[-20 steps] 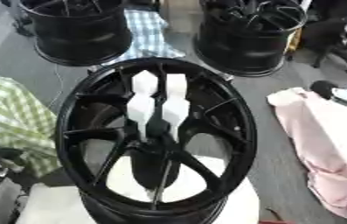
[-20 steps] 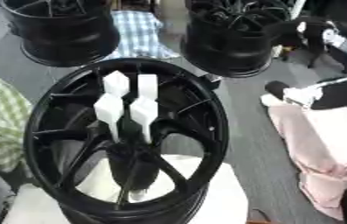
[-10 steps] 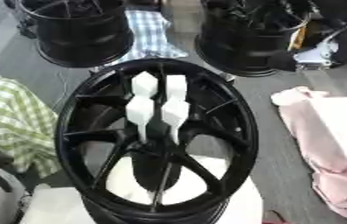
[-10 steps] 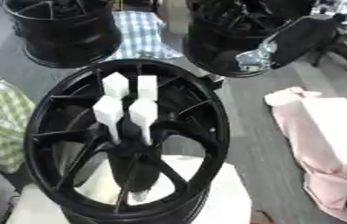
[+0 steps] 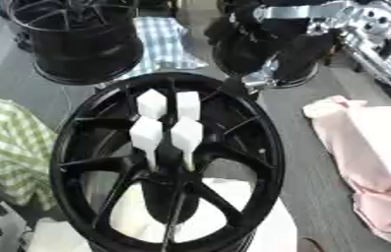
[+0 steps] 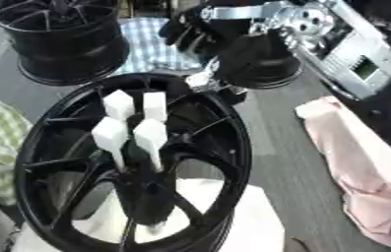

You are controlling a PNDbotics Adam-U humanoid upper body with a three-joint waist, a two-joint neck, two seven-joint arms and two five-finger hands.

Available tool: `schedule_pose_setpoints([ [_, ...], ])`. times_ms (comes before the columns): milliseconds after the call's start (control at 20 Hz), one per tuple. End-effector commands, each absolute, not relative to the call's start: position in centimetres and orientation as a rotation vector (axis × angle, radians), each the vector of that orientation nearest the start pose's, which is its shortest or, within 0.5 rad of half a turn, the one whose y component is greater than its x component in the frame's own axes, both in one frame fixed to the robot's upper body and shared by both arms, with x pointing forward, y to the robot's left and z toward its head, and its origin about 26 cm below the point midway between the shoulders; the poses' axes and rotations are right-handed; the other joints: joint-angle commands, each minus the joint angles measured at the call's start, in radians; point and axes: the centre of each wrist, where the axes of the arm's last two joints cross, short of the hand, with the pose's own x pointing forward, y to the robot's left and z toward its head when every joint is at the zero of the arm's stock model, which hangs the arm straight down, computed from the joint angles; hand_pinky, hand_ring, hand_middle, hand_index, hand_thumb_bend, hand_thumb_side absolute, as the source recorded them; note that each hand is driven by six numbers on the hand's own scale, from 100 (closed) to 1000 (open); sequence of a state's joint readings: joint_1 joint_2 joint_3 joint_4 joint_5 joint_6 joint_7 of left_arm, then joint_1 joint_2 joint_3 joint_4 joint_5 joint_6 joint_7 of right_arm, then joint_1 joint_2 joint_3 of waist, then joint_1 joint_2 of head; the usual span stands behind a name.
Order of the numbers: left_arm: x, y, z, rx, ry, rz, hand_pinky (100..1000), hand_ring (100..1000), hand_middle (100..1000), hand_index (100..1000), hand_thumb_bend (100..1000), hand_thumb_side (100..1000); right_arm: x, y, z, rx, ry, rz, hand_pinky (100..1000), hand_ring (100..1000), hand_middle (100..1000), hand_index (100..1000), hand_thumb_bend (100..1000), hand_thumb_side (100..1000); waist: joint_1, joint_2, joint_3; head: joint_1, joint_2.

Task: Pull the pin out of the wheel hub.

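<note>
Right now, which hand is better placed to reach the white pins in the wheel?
The right hand: it hangs just past the wheel rim, near the pins. Only a bit of the left hand shows, at the lower left corner.

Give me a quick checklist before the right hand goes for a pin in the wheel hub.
1. Pins seated upright in the wheel hub: ok, four white ones.
2. Right hand over the pins: not ok, it is beyond the far rim.
3. Right hand holding nothing: ok, fingers are spread, dark against the wheel behind.
4. Space above the pins free: ok.
5. Left hand clear of the hub: cannot tell, only a dark part shows at the lower left corner.
</note>
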State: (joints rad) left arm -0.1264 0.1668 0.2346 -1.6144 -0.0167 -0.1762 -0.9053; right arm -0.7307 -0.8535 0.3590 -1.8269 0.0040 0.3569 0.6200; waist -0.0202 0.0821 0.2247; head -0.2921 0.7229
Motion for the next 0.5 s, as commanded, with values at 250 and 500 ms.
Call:
schedule_pose_setpoints([
  [250, 30.8, 32.4, 5.9, -0.32, -1.752, -0.868, 537, 100, 595, 785, 100, 886, 36.1, -23.8, 28.0, -0.327, -1.438, 1.494, 863, 891, 874, 941, 443, 378, 0.006, -0.007, 0.018, -0.035, -0.018],
  [500, 31.0, 32.0, 6.1, -0.335, -1.761, -0.868, 537, 100, 595, 785, 100, 885, 37.7, -23.7, 26.1, -0.347, -1.384, 1.483, 857, 883, 861, 937, 435, 380, 0.009, -0.003, 0.034, -0.051, -0.022],
])
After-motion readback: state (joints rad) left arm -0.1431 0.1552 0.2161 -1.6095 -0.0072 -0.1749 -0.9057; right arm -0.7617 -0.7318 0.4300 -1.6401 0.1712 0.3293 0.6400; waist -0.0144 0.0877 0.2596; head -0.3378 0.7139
